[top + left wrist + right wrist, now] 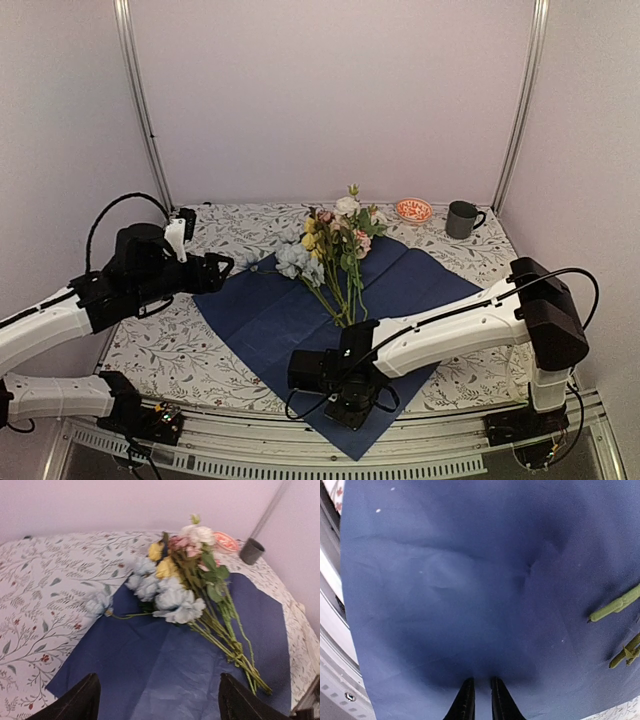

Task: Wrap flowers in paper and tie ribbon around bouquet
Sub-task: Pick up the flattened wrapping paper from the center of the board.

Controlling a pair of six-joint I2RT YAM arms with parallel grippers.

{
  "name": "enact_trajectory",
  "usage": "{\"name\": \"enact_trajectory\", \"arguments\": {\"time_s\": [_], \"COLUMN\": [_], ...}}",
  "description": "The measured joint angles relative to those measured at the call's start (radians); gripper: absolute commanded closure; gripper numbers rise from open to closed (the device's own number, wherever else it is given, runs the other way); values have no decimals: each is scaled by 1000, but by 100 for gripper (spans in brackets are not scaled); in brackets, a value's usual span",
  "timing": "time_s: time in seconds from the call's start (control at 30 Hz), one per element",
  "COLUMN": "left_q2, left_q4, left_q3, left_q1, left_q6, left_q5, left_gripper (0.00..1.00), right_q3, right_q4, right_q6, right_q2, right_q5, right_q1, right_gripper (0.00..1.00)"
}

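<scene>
Right claw (482,700) rests low on the large, thin, dark navy sheet of paper (270,320) close to its near corner. Its fingers are drawn almost together with only a sliver between them, and whether they pinch the sheet cannot be told. Left claw (160,705) hangs wide open and empty above the sheet's left corner. On the paper's far half lies the bunch of artificial flowers (330,250) in white, pink, yellow and pale blue, blooms far, thin green stems pointing near. The sheet lies as a diamond on the white leaf-printed worktop (170,350), its near corner overhanging the edge. At far right stand an orange patterned dish (413,209) and a dark grey mug (461,219).
</scene>
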Motion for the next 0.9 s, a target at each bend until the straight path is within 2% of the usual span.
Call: {"name": "enact_trajectory", "arguments": {"time_s": [0.1, 0.23, 0.33, 0.43, 0.5, 0.63, 0.9], "left_q2": [-124, -165, -71, 132, 275, 461, 647], "left_q4": [77, 138, 144, 117, 76, 23, 16], "left_q3": [-60, -120, -120, -74, -36, 14, 112], "left_q1": [-208, -506, -671, -825, -882, -906, -906], "left_q6": [101, 259, 383, 520, 605, 737, 921], "left_q5": [7, 24, 19, -5, -6, -12, 0], "left_gripper": [33, 29, 20, 15, 15, 15, 14], "right_q3": [-80, -200, -286, -357, -399, -418, -425], "right_q4": [50, 114, 170, 216, 240, 273, 374], "right_q6": [-1, 24, 46, 61, 66, 69, 67], "right_q2": [-79, -237, -320, -335, -334, -330, -304], "right_q5": [-72, -175, -247, -317, -355, -398, -453], "right_q1": [-59, -199, -293, -354, -378, -405, -429], "right_gripper": [73, 68, 64, 63, 61, 60, 60]}}
